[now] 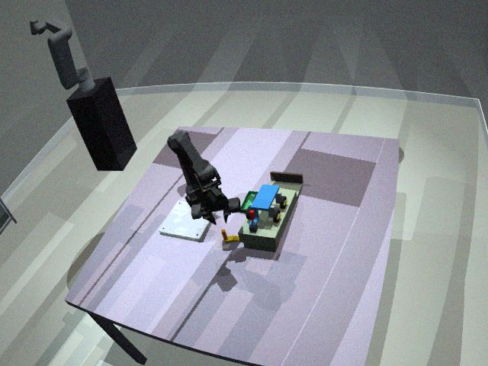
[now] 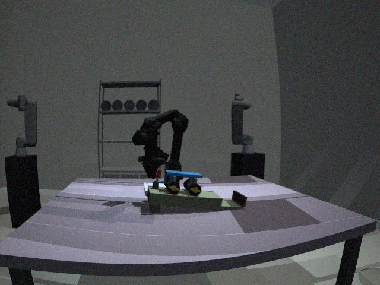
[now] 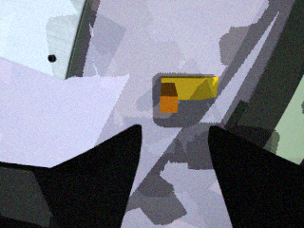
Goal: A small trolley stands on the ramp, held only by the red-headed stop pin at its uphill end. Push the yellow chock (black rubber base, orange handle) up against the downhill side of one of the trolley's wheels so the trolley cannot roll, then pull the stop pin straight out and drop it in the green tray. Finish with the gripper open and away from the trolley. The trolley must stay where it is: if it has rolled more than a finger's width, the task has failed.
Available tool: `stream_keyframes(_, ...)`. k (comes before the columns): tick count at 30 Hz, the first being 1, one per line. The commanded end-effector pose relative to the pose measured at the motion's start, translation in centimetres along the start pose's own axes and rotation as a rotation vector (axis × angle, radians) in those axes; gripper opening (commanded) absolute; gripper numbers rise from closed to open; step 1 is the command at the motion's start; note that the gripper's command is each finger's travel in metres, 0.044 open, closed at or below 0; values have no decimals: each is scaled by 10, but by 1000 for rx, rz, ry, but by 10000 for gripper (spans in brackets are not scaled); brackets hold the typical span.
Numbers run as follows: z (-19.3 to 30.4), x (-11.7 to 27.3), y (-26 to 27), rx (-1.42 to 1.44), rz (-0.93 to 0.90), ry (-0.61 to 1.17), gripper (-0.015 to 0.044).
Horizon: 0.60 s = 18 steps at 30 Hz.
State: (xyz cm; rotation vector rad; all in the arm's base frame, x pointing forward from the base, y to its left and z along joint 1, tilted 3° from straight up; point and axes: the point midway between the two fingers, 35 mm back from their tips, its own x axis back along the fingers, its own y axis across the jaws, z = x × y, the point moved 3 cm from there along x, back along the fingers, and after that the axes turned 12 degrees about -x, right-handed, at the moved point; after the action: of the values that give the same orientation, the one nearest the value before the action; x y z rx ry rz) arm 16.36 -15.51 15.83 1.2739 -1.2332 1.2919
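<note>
Judging by the look of it, still at the fetching step, with the chock [image 1: 230, 237] [image 3: 190, 88] on the tabletop [image 1: 315, 252] [image 2: 196, 242] [image 3: 114, 109], just beside the ramp [image 1: 260, 237] [image 2: 184, 199] [image 3: 292, 142] near its uphill end. Jaws [image 1: 220, 220] [image 2: 153, 177] partly apart with nothing between them, above the tabletop and close to the chock. Up on the ramp, the trolley [image 1: 264, 197] [image 2: 184, 174], with the red-headed stop pin [image 1: 252, 215] [image 2: 158, 173] upright at the ramp's uphill end; beside the ramp, the green tray [image 1: 248, 201]. Probably light and stiff, with a grippy rubber base and a smoother handle. Best taken by the upright orange handle [image 1: 223, 234] [image 3: 168, 104], squarely and low; a high pinch could let it tilt or twist. Needs lifting clear of the ramp's edge, then gentle pushing against a wheel, as a hard shove might shift the trolley.
</note>
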Motion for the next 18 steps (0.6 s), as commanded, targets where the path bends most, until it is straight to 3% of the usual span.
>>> stream_keyframes(1,0,-15,1,4,-10,0,190)
stream_keyframes(18,0,-39,2,4,-10,0,190)
